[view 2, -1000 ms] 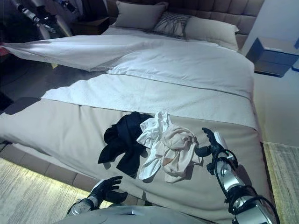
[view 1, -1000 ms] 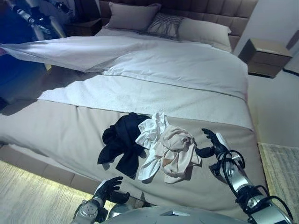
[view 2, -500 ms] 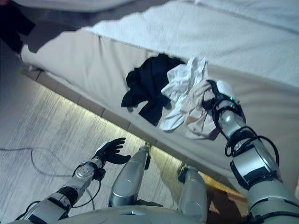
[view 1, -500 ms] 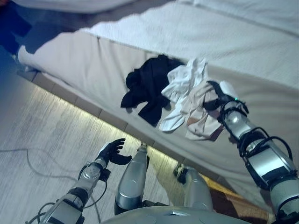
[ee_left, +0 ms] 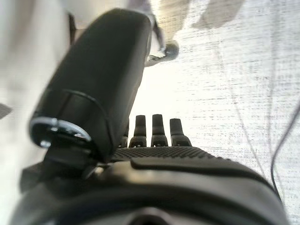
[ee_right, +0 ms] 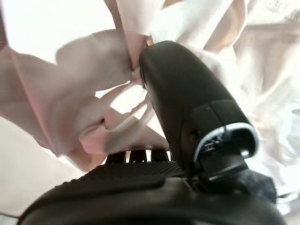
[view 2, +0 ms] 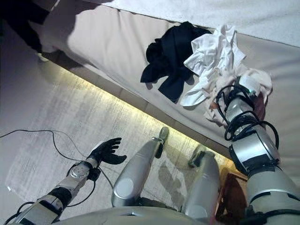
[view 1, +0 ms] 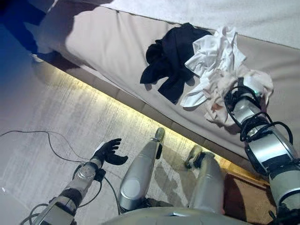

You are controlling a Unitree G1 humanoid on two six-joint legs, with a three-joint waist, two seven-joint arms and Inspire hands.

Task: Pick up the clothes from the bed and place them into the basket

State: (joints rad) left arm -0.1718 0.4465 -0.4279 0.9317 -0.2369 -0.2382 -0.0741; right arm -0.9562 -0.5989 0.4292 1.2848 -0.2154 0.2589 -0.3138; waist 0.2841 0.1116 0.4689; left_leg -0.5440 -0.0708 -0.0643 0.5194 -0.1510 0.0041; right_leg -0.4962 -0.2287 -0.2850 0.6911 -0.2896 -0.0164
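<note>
Beige bed carried black, white and pink clothes; right hand was buried in pink cloth, fingers unreadable; left hand hung relaxed above floor.

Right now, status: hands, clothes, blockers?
Right robot hand buried in pale clothes on bed. Left robot hand open over floor. Basket partly visible.

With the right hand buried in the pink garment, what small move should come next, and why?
Probably close the right hand on the pink garment and lift it. The thumb is already pressed into its folds on the bed, though the fingers are hidden. The left hand hangs open over the floor. A basket is partly visible.
</note>
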